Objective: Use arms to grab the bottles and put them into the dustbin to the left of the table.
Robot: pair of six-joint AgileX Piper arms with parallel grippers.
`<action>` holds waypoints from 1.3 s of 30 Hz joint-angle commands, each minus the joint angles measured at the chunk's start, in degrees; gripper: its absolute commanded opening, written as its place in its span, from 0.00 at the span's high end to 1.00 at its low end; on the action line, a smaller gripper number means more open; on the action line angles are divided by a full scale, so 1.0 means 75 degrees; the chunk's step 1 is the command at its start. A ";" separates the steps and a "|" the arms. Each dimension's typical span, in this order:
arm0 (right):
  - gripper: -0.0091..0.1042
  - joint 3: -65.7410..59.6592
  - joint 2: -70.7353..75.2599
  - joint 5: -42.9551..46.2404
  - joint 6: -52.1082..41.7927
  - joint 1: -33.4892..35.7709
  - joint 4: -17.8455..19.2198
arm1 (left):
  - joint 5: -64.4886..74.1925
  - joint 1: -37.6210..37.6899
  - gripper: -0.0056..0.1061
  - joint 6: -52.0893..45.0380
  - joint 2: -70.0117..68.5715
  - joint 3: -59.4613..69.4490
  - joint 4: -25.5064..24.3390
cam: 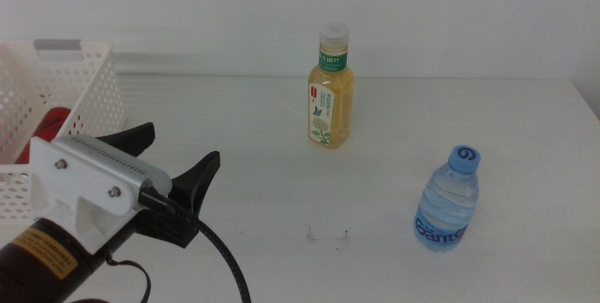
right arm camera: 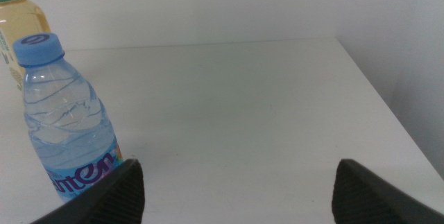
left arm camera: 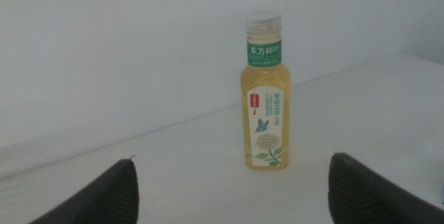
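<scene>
A yellow tea bottle (cam: pixel 331 92) with a green label and white cap stands upright at the table's far middle. The clear water bottle (cam: pixel 448 200) with a blue cap stands upright at the front right. My left gripper (cam: pixel 178 156) is open at the front left, aimed toward the tea bottle (left arm camera: pixel 265 99) and well short of it, with nothing between its jaws. In its wrist view my right gripper (right arm camera: pixel 236 195) is open and empty, with the water bottle (right arm camera: pixel 66 123) just off to one side. The white dustbin (cam: pixel 75 87) stands at the far left with something red (cam: pixel 52 120) inside it.
The white table (cam: pixel 487 115) runs to its right edge beyond the water bottle. A few tiny dark specks (cam: pixel 328 236) lie near the front middle. A thick black cable (cam: pixel 225 261) trails from the left arm. The right arm is out of the middle view.
</scene>
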State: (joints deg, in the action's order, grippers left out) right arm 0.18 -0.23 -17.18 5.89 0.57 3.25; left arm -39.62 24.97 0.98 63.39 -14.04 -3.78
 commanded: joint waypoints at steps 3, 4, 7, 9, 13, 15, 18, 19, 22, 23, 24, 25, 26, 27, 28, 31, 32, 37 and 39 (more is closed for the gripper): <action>0.16 -0.0024 0.0031 0.0070 -0.0044 -0.0040 0.0053 | -0.0130 0.0017 0.11 0.0574 0.0021 0.0025 -0.0038; 0.16 -0.0024 0.0031 0.0070 -0.0044 -0.0040 0.0053 | -0.0072 0.0017 0.11 0.0687 0.0021 0.0025 -0.0038; 0.16 -0.0024 0.0031 0.0070 -0.0044 -0.0040 0.0053 | 0.0105 0.0017 0.11 0.0872 0.0021 0.0025 -0.0074; 0.16 -0.0024 0.0031 0.0070 -0.0044 -0.0040 0.0053 | 0.0106 0.0017 0.11 0.0872 0.0021 0.0025 -0.0089; 0.16 -0.0024 0.0031 0.0070 -0.0044 -0.0040 0.0053 | 0.0106 0.0017 0.11 0.0885 0.0021 0.0025 -0.0089; 0.16 -0.0024 0.0031 0.0070 -0.0044 -0.0040 0.0053 | 0.0143 0.0017 0.11 0.0902 0.0021 0.0025 -0.0105; 0.16 -0.0024 0.0031 0.0070 -0.0044 -0.0040 0.0053 | 0.0038 0.0017 0.11 0.0706 0.0085 0.0018 -0.0139; 0.16 -0.0024 0.0031 0.0070 -0.0044 -0.0040 0.0053 | -0.0010 0.0017 0.11 0.0671 0.0168 0.0007 -0.0139; 0.16 -0.0024 0.0031 0.0070 -0.0044 -0.0040 0.0053 | -0.0563 -0.0208 0.11 0.0723 0.0635 -0.0036 -0.0236; 0.16 -0.0024 0.0031 0.0070 -0.0044 -0.0040 0.0053 | -0.0763 -0.0328 0.11 0.0827 0.0852 -0.0098 -0.0485; 0.16 -0.0024 0.0031 0.0070 -0.0044 -0.0040 0.0053 | -0.0941 -0.0454 0.11 0.0979 0.1074 -0.0193 -0.0737; 0.16 -0.0024 0.0031 0.0070 -0.0044 -0.0040 0.0053 | -0.1072 -0.0621 0.11 0.1256 0.1299 -0.0320 -0.1151; 0.16 -0.0024 0.0031 0.0070 -0.0044 -0.0040 0.0053 | -0.1156 -0.0795 0.11 0.1542 0.1538 -0.0480 -0.1598; 0.16 -0.0024 0.0031 0.0070 -0.0044 -0.0040 0.0053 | -0.1200 -0.0924 0.11 0.1753 0.1736 -0.0624 -0.1926; 0.16 -0.0024 0.0031 0.0070 -0.0044 -0.0040 0.0053 | -0.1233 -0.1062 0.11 0.1932 0.1987 -0.0820 -0.2256; 0.16 -0.0024 0.0031 0.0070 -0.0044 -0.0040 0.0053 | -0.1368 -0.1200 0.11 0.2079 0.2701 -0.1354 -0.2621; 0.16 -0.0024 0.0031 0.0070 -0.0044 -0.0040 0.0053 | -0.1447 -0.1200 0.11 0.2079 0.2962 -0.1529 -0.2621; 0.16 -0.0024 0.0031 0.0070 -0.0044 -0.0040 0.0053 | -0.2198 -0.1185 0.11 0.2242 0.4274 -0.2274 -0.2751; 0.16 -0.0024 0.0031 0.0070 -0.0044 -0.0040 0.0053 | -0.2353 -0.1168 0.11 0.2327 0.4724 -0.2576 -0.2837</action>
State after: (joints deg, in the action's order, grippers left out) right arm 0.18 -0.23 -17.18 5.89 0.57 3.25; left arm -54.78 16.10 17.09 96.42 -31.72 -24.26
